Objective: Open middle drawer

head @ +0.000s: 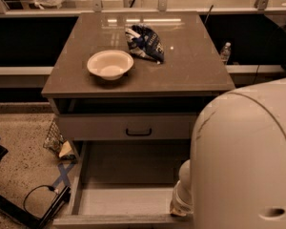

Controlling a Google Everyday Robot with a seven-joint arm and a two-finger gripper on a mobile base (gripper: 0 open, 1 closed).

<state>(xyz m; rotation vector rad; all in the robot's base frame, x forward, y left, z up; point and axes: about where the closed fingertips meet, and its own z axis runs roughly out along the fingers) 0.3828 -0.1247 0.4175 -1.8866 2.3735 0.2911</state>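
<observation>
Middle drawer: pulled well out.
Rigid, likely light-running; you take it at the near front, where the claw sits, grip undeterminable.

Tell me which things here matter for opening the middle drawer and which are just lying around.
For the job: middle drawer, pulled out; gripper, at its front right corner, mostly hidden by the arm.
Lying about: bowl and snack bag on the cabinet top; water bottle beyond it, on the right.
</observation>
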